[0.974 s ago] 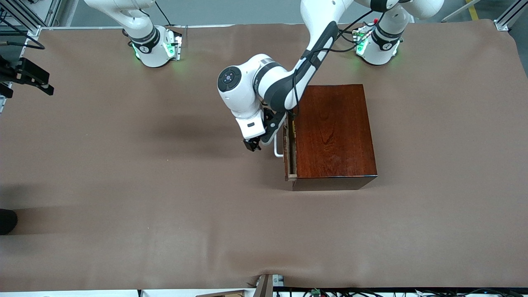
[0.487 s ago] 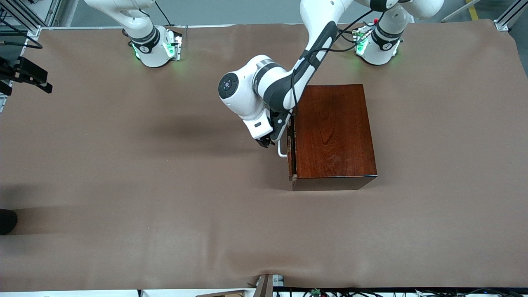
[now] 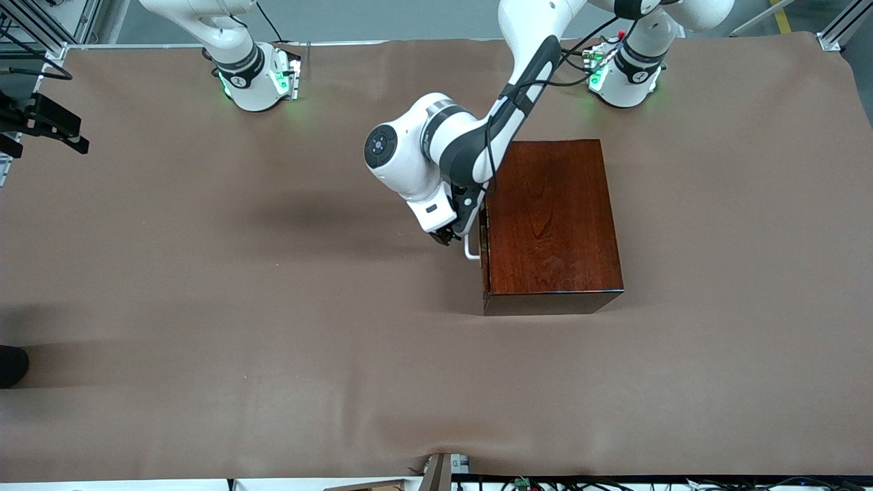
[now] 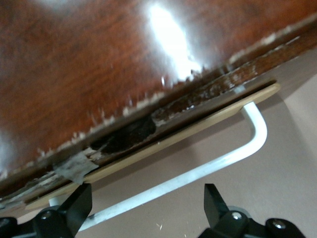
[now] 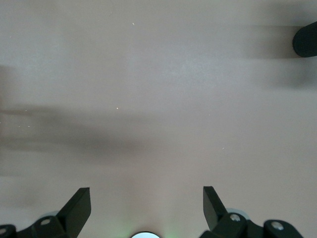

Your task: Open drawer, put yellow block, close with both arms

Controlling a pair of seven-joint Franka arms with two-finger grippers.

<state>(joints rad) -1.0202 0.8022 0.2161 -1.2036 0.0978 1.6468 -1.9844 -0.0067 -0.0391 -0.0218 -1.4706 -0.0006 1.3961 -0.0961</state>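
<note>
The right gripper [image 5: 146, 208] waits with fingers spread wide, holding nothing, above the bare brown table [image 3: 204, 286]. The left gripper [image 3: 450, 237] is at the drawer [image 3: 483, 247] front, fingers apart on either side of the white handle [image 4: 198, 171]. The drawer sits almost fully in the wooden box [image 3: 552, 218].

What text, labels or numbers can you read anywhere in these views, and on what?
No readable text in any view.
Right arm base: a small dark mark on its band, too small to read.
Left arm base: a similar mark, too small to read.
Box, drawer, handle: no labels.
</note>
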